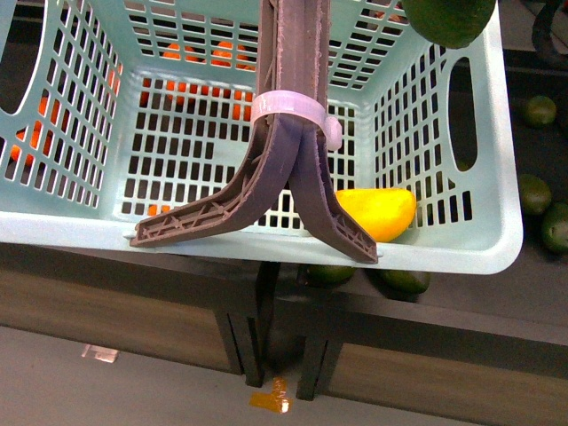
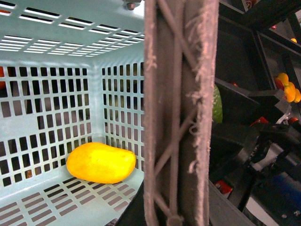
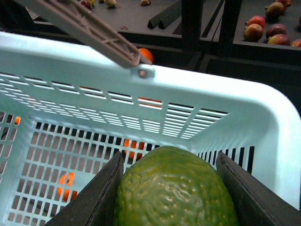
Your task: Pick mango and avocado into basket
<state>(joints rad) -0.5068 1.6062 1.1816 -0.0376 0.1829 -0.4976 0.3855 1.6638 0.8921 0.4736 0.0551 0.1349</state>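
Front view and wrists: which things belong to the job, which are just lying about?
Job: basket; mango lying inside it; avocado held in the right gripper over the basket.

Lying about: oranges beyond the basket; loose green fruit; red-blushed mangoes; orange scrap on the floor.

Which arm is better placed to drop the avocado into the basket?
Right. Its gripper holds the avocado at the rim of the basket, where the mango lies.
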